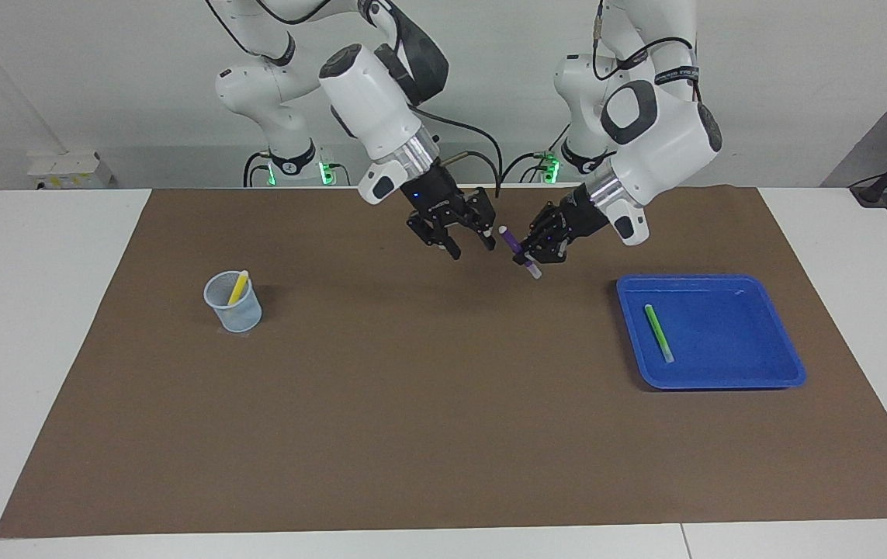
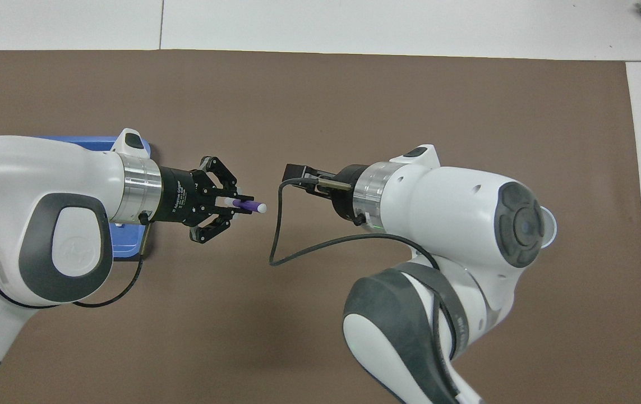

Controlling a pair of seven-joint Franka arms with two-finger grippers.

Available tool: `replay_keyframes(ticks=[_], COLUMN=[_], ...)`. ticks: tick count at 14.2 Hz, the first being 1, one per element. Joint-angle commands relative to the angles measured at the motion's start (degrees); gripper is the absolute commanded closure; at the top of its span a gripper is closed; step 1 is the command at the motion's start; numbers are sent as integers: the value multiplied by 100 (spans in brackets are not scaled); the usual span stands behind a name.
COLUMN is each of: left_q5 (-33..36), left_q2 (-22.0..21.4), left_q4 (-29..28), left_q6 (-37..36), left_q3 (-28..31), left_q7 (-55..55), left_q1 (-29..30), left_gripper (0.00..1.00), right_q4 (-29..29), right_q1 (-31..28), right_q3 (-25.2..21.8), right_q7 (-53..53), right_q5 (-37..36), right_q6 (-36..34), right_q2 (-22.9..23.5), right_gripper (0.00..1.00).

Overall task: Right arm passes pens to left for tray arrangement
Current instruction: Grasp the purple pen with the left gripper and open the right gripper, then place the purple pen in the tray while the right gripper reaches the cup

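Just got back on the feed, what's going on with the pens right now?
The left tool holds the purple pen in the air above the mat. The right tool is open beside it, clear of the pen. The green pen lies in the blue tray; the yellow pen stands in the light blue plastic cup.

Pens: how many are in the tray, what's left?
Done: the green pen lies in the blue tray. In hand: the left gripper holds the purple pen in the air over the mat; the right gripper, open, is apart from it. Left: the yellow pen stands in the light blue plastic cup.
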Motion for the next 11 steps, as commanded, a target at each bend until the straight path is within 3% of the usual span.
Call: replay_keyframes(ticks=[1,5,7,11], left_q5=[17,1192,2061,3354], left_q2=[-212,-248,-248,-230], left_q4=[-212,-151,-142,-63], left_q6=[-219,-1098,-1161,-1310], left_q3=[59,59,50,68], left_q7=[1144,3413,4099,5374], left_q1=[110,533,524,708], left_gripper=[100,100,100,100], right_q4=[-32,-85,-94,-103], right_q1=[-506,-1139,-1359,-1474], right_q3=[15,6,6,6], right_q7=[-1312,-2749,-2960,-3700], right_q5=[27,-130,-725,-1948], right_q6=[-1006,-2133,-2476,-2995], right_q2=[-243,-375,-410,-489], right_gripper=[24,15,5,0])
